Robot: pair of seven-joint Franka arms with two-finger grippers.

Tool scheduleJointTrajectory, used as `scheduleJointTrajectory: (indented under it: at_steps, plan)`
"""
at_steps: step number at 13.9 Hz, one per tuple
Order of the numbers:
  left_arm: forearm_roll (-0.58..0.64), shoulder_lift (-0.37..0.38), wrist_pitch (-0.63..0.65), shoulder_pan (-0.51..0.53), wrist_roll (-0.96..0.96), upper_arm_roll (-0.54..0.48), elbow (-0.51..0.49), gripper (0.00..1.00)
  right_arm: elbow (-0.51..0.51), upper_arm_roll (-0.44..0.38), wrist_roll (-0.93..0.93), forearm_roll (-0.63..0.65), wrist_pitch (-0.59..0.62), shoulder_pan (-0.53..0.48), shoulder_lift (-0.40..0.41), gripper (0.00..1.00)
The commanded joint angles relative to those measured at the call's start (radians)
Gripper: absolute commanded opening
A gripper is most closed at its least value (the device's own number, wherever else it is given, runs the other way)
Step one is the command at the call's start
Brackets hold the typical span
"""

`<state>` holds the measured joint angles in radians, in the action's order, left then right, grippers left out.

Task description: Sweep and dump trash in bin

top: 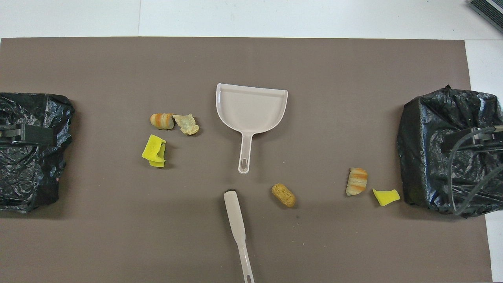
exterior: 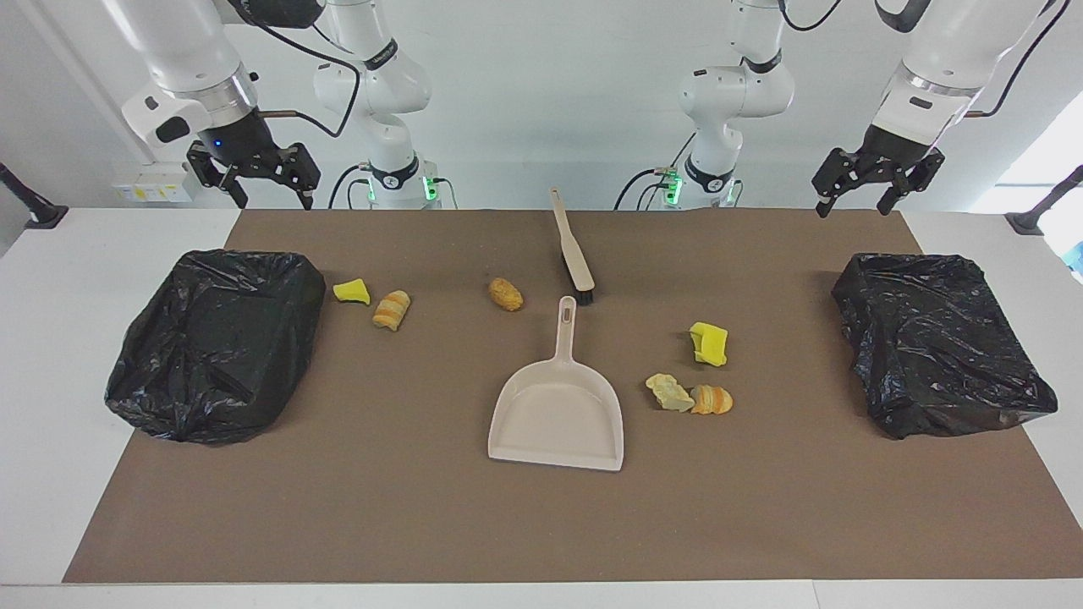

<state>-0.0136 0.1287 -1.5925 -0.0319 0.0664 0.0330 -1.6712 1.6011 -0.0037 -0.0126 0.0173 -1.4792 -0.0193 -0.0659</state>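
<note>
We saw a brown mat (exterior: 423,524) on a white table, with a beige dustpan (exterior: 558,419) lying flat at its middle, handle pointing toward the robots. Just nearer the robots lay a beige brush (exterior: 574,249), its dark bristles close to the dustpan's handle tip.

The trash lay scattered on the mat. Toward the left arm's end sat a folded yellow sponge piece (exterior: 709,343), a pale crumpled lump (exterior: 669,392) and a striped orange bread lump (exterior: 712,400) touching it. A tan bread lump (exterior: 505,294) lay beside the brush. Toward the right arm's end lay another striped bread lump (exterior: 392,309) and a small yellow sponge wedge (exterior: 351,292).

A black-bagged bin (exterior: 218,342) stood at the right arm's end and a second black-bagged bin (exterior: 939,342) at the left arm's end.

The left gripper (exterior: 854,205) and the right gripper (exterior: 272,201) each hung raised, fingers spread wide, holding nothing.
</note>
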Motion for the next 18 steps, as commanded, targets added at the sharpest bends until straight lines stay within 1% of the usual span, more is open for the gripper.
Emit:
scheduleJointTrajectory:
  at_steps: [1,12,18]
  plan:
    - [-0.009,0.025,0.011,0.010,-0.014,-0.004,-0.016,1.00,0.028,0.005,-0.009,-0.025,0.002,-0.011,-0.023,1.00]
    - [-0.011,0.032,0.020,0.020,-0.011,-0.007,-0.025,1.00,0.026,0.005,-0.001,-0.023,-0.003,-0.011,-0.022,1.00]
    - [-0.017,0.045,0.017,0.006,0.001,0.001,-0.054,1.00,0.026,0.005,-0.001,-0.023,-0.003,-0.007,-0.022,1.00]
